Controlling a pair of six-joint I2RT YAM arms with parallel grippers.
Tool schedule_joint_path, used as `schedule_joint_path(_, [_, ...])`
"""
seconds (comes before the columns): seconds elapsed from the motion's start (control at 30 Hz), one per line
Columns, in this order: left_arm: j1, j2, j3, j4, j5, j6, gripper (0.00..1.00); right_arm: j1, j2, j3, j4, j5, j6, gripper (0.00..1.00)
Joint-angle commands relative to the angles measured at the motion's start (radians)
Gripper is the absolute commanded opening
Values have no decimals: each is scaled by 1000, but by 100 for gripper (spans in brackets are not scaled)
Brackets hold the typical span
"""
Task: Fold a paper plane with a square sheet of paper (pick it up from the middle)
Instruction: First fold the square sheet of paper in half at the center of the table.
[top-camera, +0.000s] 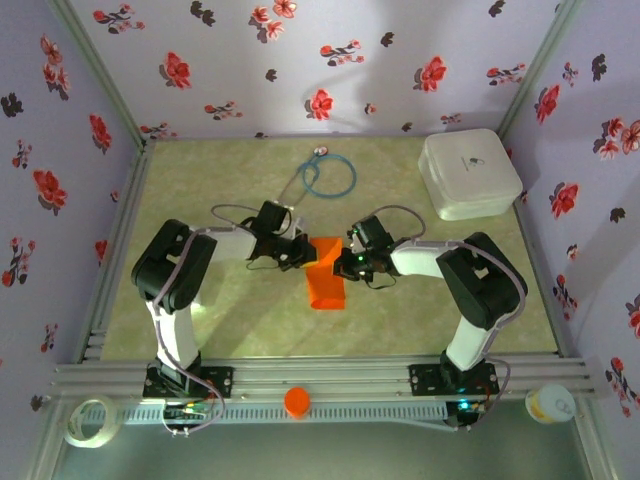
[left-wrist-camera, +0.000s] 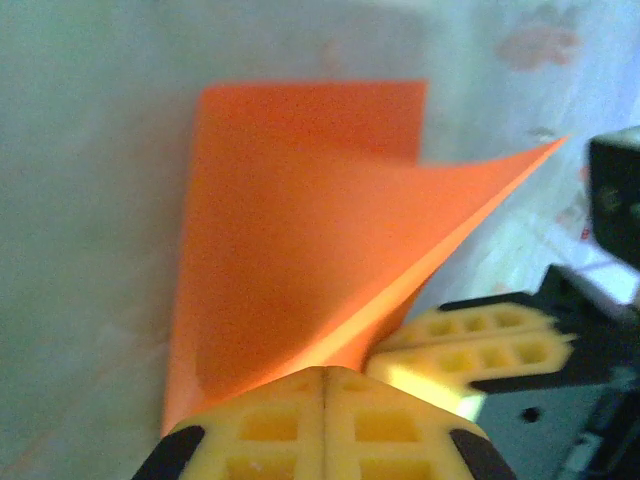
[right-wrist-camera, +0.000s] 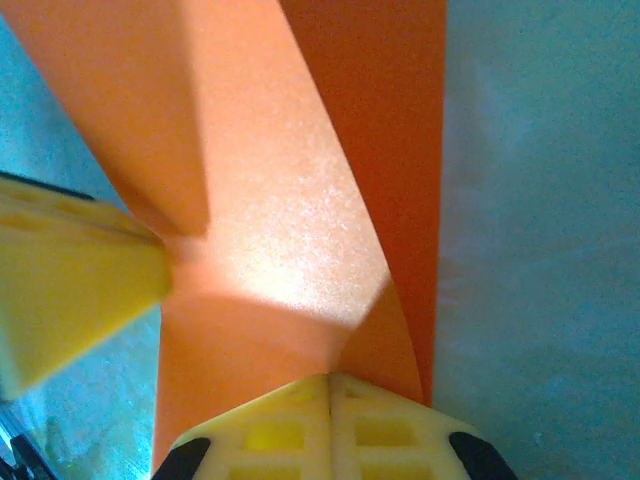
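The square sheet of paper (top-camera: 325, 282), bright orange, lies folded into a narrow strip at the middle of the table. My left gripper (top-camera: 306, 253) and right gripper (top-camera: 344, 263) meet at its far end from either side. In the left wrist view the left gripper (left-wrist-camera: 325, 372) is shut, and a raised triangular flap of the paper (left-wrist-camera: 300, 240) runs into its tips. The right gripper's yellow fingers (left-wrist-camera: 470, 345) sit right beside them. In the right wrist view the right gripper (right-wrist-camera: 330, 378) is shut where the curled paper (right-wrist-camera: 290, 230) creases. The left gripper's fingers (right-wrist-camera: 60, 290) press in from the left.
A white rounded box (top-camera: 468, 173) stands at the back right. A blue cable loop (top-camera: 328, 176) lies at the back centre. On the front rail are a small orange cap (top-camera: 297, 401), a tape roll (top-camera: 88, 420) and a round tub (top-camera: 550, 403). Floral walls enclose the table.
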Motion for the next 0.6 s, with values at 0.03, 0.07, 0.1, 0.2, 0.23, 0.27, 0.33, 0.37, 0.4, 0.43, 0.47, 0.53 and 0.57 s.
schedule_joint_path(0.03, [13, 42, 63, -53, 17, 37, 0, 3, 34, -49, -118, 102, 6, 0])
schedule_joint_path(0.07, [14, 55, 65, -50, 22, 37, 0, 3, 34, -50, -119, 101, 5, 0])
schedule_joint_path(0.1, [16, 67, 65, -52, 24, 43, 0, 3, 33, -50, -117, 101, 6, 0])
schedule_joint_path(0.2, [32, 96, 61, -53, 23, 54, 0, 3, 32, -50, -118, 103, 6, 0])
schedule_joint_path(0.23, [35, 101, 56, -46, 23, 54, 0, 3, 31, -51, -118, 104, 7, 0])
schedule_joint_path(0.27, [37, 104, 52, -43, 21, 58, 0, 3, 28, -53, -117, 104, 9, 0])
schedule_joint_path(0.33, [43, 123, 55, -59, 16, 72, 0, 3, 24, -57, -115, 105, 9, 0])
schedule_joint_path(0.37, [47, 136, 64, -71, 16, 78, 0, 3, 24, -59, -113, 105, 10, 0])
schedule_joint_path(0.4, [51, 143, 71, -82, 18, 80, 0, 3, 26, -59, -113, 106, 9, 0])
schedule_joint_path(0.43, [52, 143, 78, -87, 22, 84, 0, 3, 28, -56, -114, 106, 6, 0])
schedule_joint_path(0.47, [53, 138, 93, -100, 26, 90, 0, 3, 31, -56, -115, 104, 7, 0])
schedule_joint_path(0.53, [54, 120, 121, -125, 32, 101, 0, 3, 27, -58, -117, 107, 7, 0])
schedule_joint_path(0.57, [54, 112, 132, -133, 32, 105, 0, 2, 25, -60, -113, 108, 9, 0])
